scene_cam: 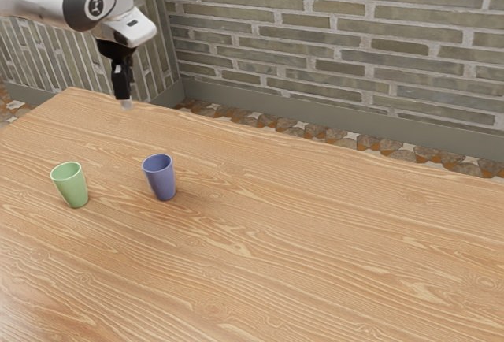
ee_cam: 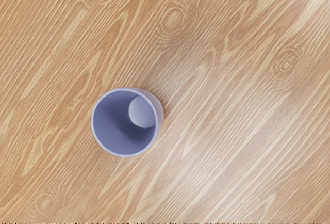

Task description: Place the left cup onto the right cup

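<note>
Two cups stand upright on the wooden table (scene_cam: 315, 232). The green cup (scene_cam: 70, 184) is toward the exterior view's left, and the blue cup (scene_cam: 160, 176) stands a short way to its right. My gripper (scene_cam: 124, 102) hangs high roughly above the blue cup, holding nothing. In the wrist view I look down into the blue cup (ee_cam: 125, 122), whose inside is empty.
A brick wall (scene_cam: 339, 35) runs behind the table, with a strip of pebbles (scene_cam: 378, 143) at its foot. In the exterior view the table's far edge passes behind my gripper's tip. Bare wood stretches to the exterior view's right of the cups.
</note>
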Available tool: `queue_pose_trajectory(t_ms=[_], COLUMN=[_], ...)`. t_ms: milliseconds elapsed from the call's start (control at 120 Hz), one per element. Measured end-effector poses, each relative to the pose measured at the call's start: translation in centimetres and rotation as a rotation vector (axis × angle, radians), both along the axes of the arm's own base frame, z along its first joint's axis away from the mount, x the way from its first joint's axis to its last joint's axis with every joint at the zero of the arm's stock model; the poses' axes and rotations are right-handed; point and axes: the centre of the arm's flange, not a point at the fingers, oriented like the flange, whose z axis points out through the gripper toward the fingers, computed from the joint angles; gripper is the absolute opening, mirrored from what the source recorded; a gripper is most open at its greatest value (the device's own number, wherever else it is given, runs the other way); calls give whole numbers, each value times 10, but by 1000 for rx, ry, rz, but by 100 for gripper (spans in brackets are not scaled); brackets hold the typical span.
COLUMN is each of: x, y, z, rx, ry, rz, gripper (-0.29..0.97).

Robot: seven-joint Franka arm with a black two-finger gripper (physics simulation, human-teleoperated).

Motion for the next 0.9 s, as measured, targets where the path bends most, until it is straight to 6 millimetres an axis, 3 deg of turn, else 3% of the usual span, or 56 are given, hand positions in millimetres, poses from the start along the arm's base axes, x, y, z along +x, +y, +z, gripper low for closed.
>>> queue_pose_trajectory(t_ms=[225, 525, 900], x=[-2, -26, -47], y=[10, 49, 75], z=[-8, -62, -104], rx=[-24, -50, -62], ry=[21, 97, 115], rz=[12, 83, 148], gripper=[68, 68, 68])
